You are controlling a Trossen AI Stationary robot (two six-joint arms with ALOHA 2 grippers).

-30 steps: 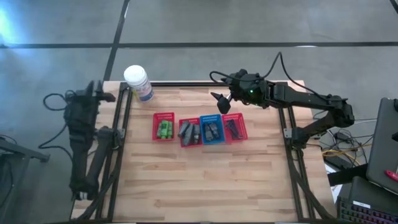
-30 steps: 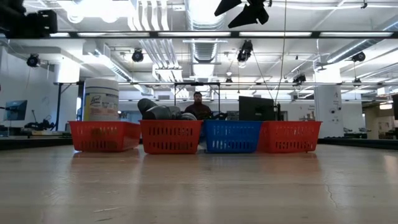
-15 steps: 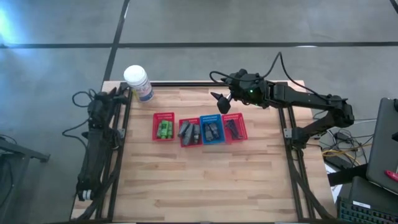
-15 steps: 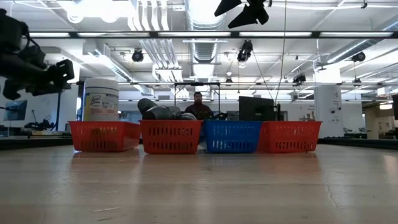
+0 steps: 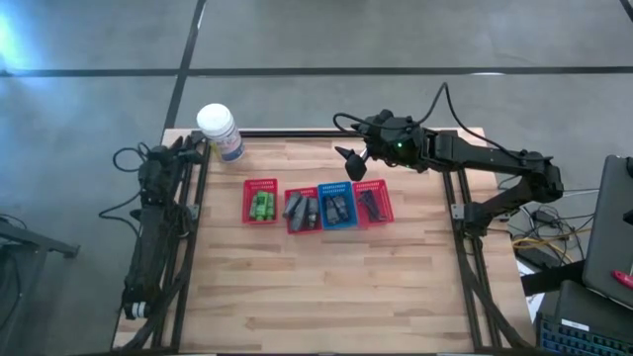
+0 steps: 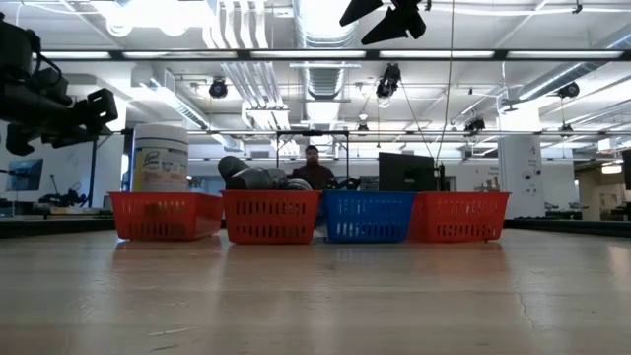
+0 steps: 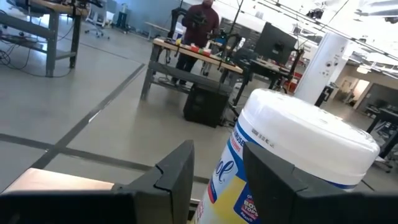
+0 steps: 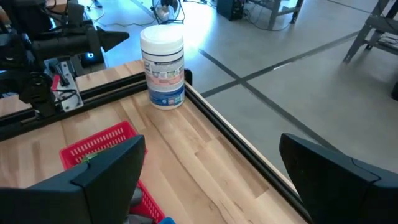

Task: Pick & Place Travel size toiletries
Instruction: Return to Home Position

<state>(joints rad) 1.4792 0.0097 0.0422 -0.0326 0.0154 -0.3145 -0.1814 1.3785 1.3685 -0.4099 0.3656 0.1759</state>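
Observation:
The toiletries lie in four slotted baskets in a row at mid-table: green bottles (image 5: 261, 206) in the left red basket (image 5: 260, 201), grey tubes (image 5: 301, 208) in the second red one, dark tubes (image 5: 336, 206) in the blue basket (image 5: 336, 207), and thin dark razors (image 5: 370, 203) in the right red basket. My right gripper (image 5: 351, 163) hangs open high above the far side of the blue basket, empty. My left gripper (image 5: 188, 148) is part shut and empty at the far-left corner, pointing at the white-lidded jar (image 5: 220, 132).
The big jar (image 7: 298, 155) stands on the far-left corner of the table, just beyond the left fingers. Black rails run along the left, right and far edges. Bare wood fills the near half of the table. A person stands at a bench in the room beyond (image 6: 314, 168).
My left arm has swung from a blurred raised pose down onto the left rail. Its gripper has dropped and moved toward the jar at the far-left corner, then settled. The right arm and the baskets have stayed put.

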